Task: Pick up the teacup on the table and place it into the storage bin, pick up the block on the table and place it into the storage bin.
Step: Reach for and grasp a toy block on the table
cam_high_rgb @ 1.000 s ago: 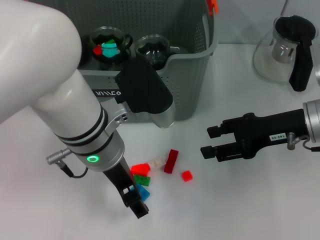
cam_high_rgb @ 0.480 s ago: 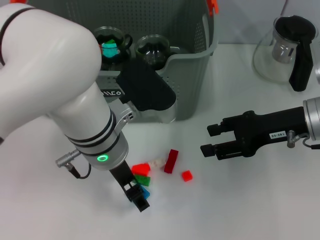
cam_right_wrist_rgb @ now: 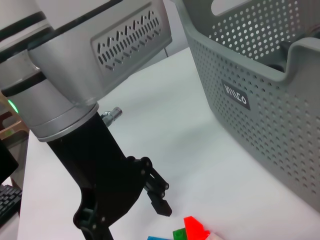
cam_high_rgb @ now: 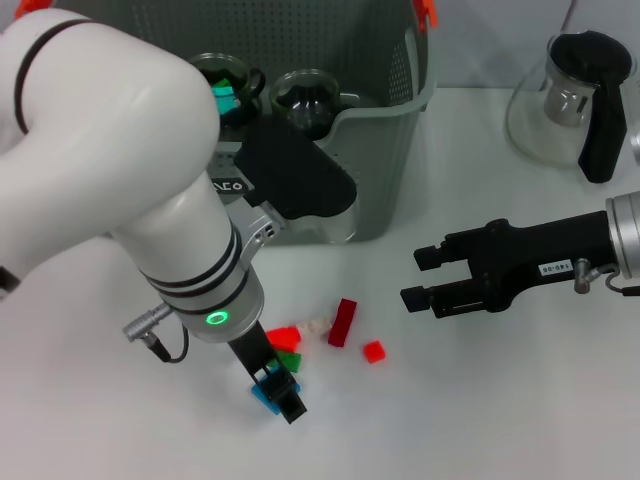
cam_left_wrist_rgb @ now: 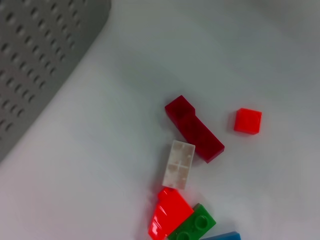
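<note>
Blocks lie scattered on the white table (cam_high_rgb: 520, 400) in front of the storage bin (cam_high_rgb: 380, 130), among them a dark red block (cam_high_rgb: 343, 321), a small red block (cam_high_rgb: 373, 351) and a white block (cam_left_wrist_rgb: 179, 164). The left gripper (cam_high_rgb: 275, 388) is down at the blue block (cam_high_rgb: 264, 396), which shows between its jaws. The right gripper (cam_high_rgb: 424, 279) hovers well to the side, jaws apart and empty, near the glass teapot (cam_high_rgb: 570, 100).

You see the left arm (cam_high_rgb: 150, 200): glossy white shell, black bands, green ring light, silver plug, black gripper; right arm black, white-labelled
</note>
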You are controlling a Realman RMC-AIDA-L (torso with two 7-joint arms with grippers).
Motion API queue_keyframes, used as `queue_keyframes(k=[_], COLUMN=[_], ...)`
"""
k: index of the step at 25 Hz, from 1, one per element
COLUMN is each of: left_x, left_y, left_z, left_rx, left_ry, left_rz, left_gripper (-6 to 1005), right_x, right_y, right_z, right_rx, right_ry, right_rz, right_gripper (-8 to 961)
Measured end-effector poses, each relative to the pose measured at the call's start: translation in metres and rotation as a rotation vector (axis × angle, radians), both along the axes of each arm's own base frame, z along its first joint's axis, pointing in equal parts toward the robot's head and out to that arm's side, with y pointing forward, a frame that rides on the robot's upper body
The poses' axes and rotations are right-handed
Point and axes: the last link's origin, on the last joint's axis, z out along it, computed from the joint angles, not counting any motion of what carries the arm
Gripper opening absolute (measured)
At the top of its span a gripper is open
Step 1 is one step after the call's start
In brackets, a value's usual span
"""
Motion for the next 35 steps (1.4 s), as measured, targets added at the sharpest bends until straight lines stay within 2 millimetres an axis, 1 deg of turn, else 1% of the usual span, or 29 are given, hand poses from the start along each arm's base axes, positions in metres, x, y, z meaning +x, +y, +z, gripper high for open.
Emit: queue_keyframes(k=[14, 28, 35], left_x=[0.002, -0.007, -0.01], left_y=[-0.004, -0.001, 0.0], left_z=[-0.007, -0.019, -0.02], left_rx=[0.03, 0.048, 0.052], left_ry=[-0.006, -0.002, 0.008], left_rz=[0.06, 0.086, 0.084], left_gripper=[856, 853, 852], right_x=[0.0, -0.001, 0.0], right_y=[-0.001, 0.0, 0.0], right_z=[0.0, 0.001, 0.001], right_rx=[-0.004, -0.002, -0.002], right_ry=[0.003, 0.001, 0.001], right_rz=[0.001, 0.013, 0.013], right_gripper=[714, 713, 714])
